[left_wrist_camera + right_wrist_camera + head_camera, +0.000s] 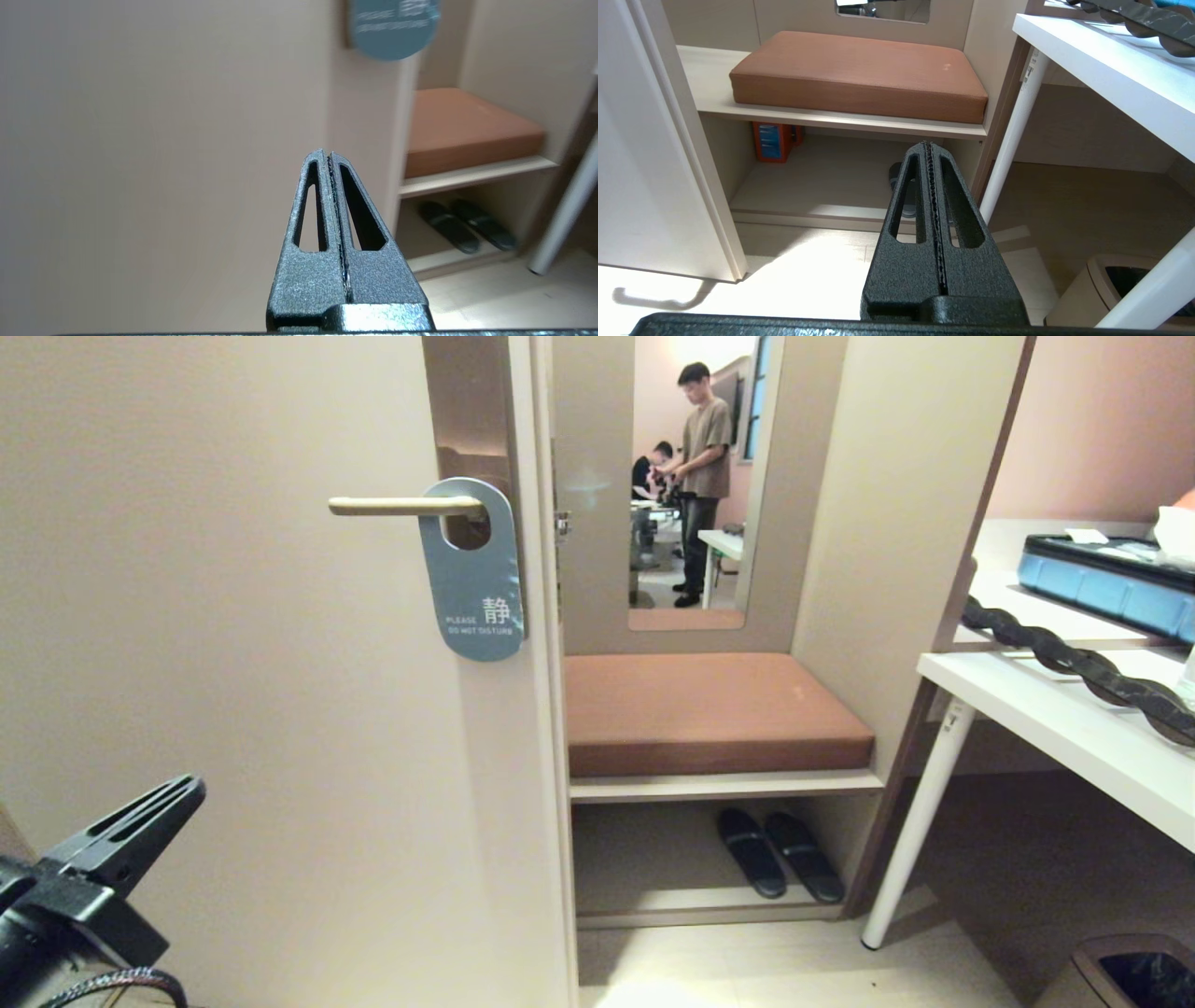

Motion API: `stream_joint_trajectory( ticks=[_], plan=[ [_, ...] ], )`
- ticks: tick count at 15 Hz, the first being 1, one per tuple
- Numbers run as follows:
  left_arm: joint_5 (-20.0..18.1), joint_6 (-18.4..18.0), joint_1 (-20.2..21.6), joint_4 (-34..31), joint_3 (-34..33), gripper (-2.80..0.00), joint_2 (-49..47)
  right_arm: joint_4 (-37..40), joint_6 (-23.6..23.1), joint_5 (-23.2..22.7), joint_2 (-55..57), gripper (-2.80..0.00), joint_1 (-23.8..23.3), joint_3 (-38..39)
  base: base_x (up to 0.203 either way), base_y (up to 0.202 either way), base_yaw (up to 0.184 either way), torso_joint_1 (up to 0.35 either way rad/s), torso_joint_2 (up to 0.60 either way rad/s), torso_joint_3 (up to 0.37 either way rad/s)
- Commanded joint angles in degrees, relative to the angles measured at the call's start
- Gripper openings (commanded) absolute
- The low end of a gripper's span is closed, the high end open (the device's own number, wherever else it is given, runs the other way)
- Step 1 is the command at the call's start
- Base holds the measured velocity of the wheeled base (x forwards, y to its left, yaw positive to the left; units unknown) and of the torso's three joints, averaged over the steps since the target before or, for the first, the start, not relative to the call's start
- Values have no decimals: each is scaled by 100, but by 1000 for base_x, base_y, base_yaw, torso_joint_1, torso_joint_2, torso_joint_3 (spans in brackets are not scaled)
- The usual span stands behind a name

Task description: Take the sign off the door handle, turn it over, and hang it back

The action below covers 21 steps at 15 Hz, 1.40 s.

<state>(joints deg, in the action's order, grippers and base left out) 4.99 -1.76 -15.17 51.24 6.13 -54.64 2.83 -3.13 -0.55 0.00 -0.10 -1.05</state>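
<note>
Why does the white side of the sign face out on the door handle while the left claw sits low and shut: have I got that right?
Not quite. In the head view the sign on the door handle shows its grey-blue face, not white. The rest holds: the left gripper sits low and shut.

- Warm, even indoor light fills my head view; the door [233, 644] reads soft cream without glare.
- A bright patch washes out the floor [808, 275] beneath my right wrist camera, and a handle-shaped shadow falls on it.
- My left wrist view is blurred: the sign [393, 28] shows smeared, unreadable text.
- The mirror [695, 476] reflects a brightly lit room.
- Straight lines bow slightly near my head view's edges.
</note>
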Motion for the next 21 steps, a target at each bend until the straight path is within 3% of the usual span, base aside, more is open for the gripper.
stream_joint_trajectory(
  ticks=[1, 3, 6, 14, 21],
  plan=[
    [-17, -4, 347, 34, -486, -280, 706, 1, -3, -3, 0, -280, 1, -1, 0, 0, 0, 0, 0, 0],
    [-41, 37, 483, -196, -589, -280, 1178, 3, -3, -3, 0, -280, 1, -1, 0, 0, 0, 0, 0, 0],
    [-36, 37, 549, -1039, -610, -280, 1971, 7, -3, -6, 0, -280, 1, -1, 0, 0, 0, 0, 0, 0],
    [-197, 52, 1427, -2981, -613, -280, 3776, -2, -3, 1, 0, -280, 1, -1, 0, 0, 0, 0, 0, 0],
    [-351, 35, 1525, -4397, -613, -280, 5058, 7, -3, -3, 0, -280, 1, -1, 0, 0, 0, 0, 0, 0]
  ],
)
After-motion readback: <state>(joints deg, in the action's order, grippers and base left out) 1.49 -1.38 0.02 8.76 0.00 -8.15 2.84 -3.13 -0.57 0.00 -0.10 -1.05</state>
